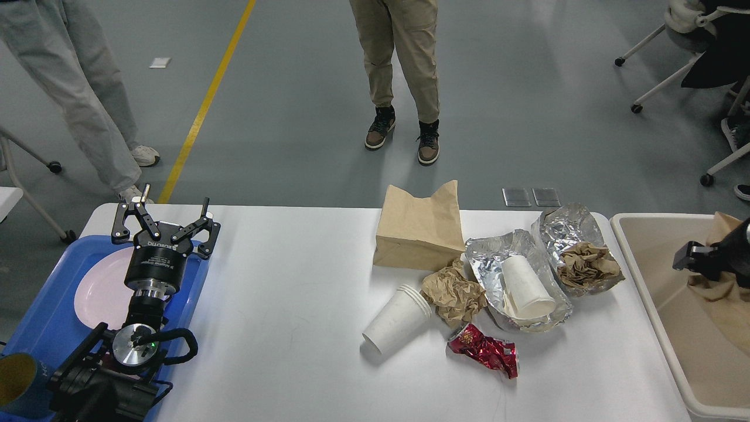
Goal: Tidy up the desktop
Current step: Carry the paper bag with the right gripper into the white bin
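The white desktop (281, 305) carries litter on its right half: a brown paper bag (419, 231), a crumpled brown paper (454, 293), a stack of white paper cups (398, 319) on its side, a crushed red can (483, 350), a foil sheet (498, 252) holding a white cup (527, 284), and a second foil sheet (571, 225) holding crumpled paper (586, 264). My left gripper (173, 208) is open and empty over the blue tray (41, 328). My right gripper (688, 256) is dark and small over the beige bin (644, 275).
A pink plate (99, 287) lies on the blue tray, with a yellow-lined cup (17, 384) at its near corner. Brown paper (723, 305) is held in my right gripper over the bin. Two people (404, 70) stand beyond the table's far edge. Chairs stand at the far right.
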Tool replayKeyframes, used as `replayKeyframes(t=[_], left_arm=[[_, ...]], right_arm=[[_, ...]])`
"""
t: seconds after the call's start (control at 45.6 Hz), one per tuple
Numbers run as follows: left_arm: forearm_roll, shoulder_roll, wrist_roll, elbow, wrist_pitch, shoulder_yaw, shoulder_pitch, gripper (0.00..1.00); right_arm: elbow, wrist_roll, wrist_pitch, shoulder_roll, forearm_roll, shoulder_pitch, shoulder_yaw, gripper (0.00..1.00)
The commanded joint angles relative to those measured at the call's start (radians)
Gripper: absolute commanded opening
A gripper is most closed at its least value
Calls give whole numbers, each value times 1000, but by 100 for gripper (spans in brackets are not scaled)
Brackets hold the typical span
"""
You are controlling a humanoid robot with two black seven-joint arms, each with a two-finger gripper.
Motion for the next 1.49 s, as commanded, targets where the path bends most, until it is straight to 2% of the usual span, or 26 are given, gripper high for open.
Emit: replayKeyframes(t=[0.0, 0.175, 0.241, 0.394, 0.591, 0.701, 0.811, 0.854, 0.876, 0.942, 0.964, 1.03, 1.468], left_arm=[[0, 0, 0, 0, 0, 0, 0, 96], [0, 0, 0, 0, 0, 0, 0, 96], [0, 0, 0, 0, 0, 0, 0, 96], [0, 0, 0, 2, 0, 0, 0, 96], [0, 0, 0, 0, 0, 0, 0, 96], [0, 2, 0, 0, 0, 0, 0, 96], [0, 0, 0, 0, 0, 0, 0, 96], [0, 0, 0, 2, 0, 0, 0, 96], [0, 0, 0, 0, 0, 0, 0, 96], [0, 0, 0, 0, 0, 0, 0, 96], [0, 0, 0, 2, 0, 0, 0, 96], [0, 0, 0, 0, 0, 0, 0, 96], [0, 0, 0, 0, 0, 0, 0, 96]], right_arm=[[-213, 0, -81, 58, 0, -221, 104, 0], [-416, -11, -353, 179, 9, -496, 152, 0], [-516, -14, -400, 225, 14, -580, 153, 0], [-706, -29, -439, 305, 18, -723, 162, 0], [-711, -38, -454, 310, 18, -745, 211, 0], [-709, -70, -454, 310, 18, -774, 214, 0], [-709, -72, -460, 302, 18, -788, 216, 0], [-711, -69, -472, 300, 18, -788, 216, 20], [-711, -64, -485, 300, 18, -788, 216, 34], [-711, -63, -544, 300, 17, -789, 218, 87], [-711, -63, -564, 302, 18, -789, 218, 100], [-708, -63, -591, 305, 18, -789, 219, 100], [-694, -63, -591, 297, 17, -780, 221, 100]])
